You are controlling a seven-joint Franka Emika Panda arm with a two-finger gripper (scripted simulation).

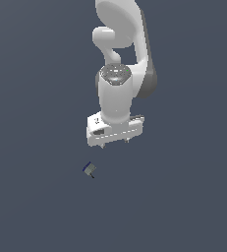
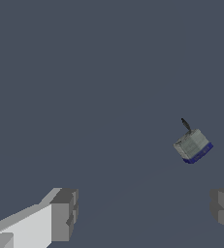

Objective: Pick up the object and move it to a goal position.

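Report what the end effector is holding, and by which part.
Nothing. The end effector is open and apart from the small grey object, with empty space between its fingers.

A bare simulated test scene, not a room of any real kind: a flat, uniform slate-blue surface fills every corner of both views, without walls, furniture, horizon or texture. The smooth, evenly shaded white Panda arm at upper centre of the exterior view and the tiny grey blocky object just below centre are plainly rendered shapes with hard facets, the marks of a physics simulator.
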